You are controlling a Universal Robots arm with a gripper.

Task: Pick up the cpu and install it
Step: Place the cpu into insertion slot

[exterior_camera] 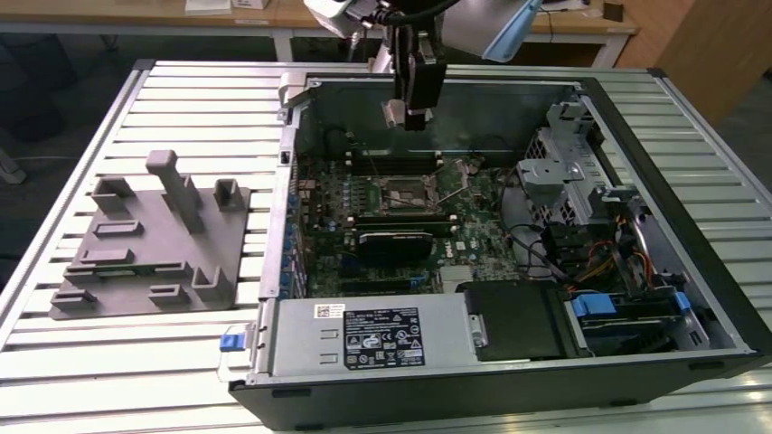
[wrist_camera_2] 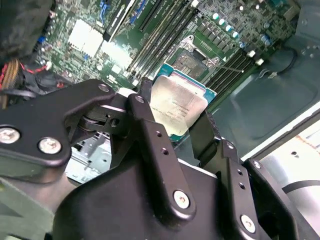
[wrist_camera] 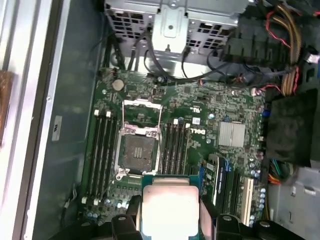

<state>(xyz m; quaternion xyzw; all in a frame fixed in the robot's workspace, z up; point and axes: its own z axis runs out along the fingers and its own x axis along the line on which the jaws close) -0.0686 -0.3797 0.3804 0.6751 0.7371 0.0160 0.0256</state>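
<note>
My gripper (exterior_camera: 408,116) hangs above the open computer case (exterior_camera: 627,117), over its far part, and is shut on the cpu. The cpu (wrist_camera_2: 177,102) is a small square chip with a silvery top plate, clamped by its edges between the two black fingers (wrist_camera_2: 150,130). In the first wrist view the cpu (wrist_camera: 170,205) sits between the fingers (wrist_camera: 131,216), a little off from the socket (wrist_camera: 137,150). That socket stands open on the green motherboard (exterior_camera: 471,231), its metal frame and thin lever raised, with dark contacts showing. The socket (exterior_camera: 408,192) lies below the gripper in the exterior view.
A grey plastic tray (exterior_camera: 151,249) with upright posts lies on the slatted table at the exterior view's left. Inside the case are memory slots (wrist_camera: 102,150), a heatsink (wrist_camera: 231,134), a drive cage (exterior_camera: 567,163), bundled cables (exterior_camera: 591,258) and the power supply (exterior_camera: 362,334).
</note>
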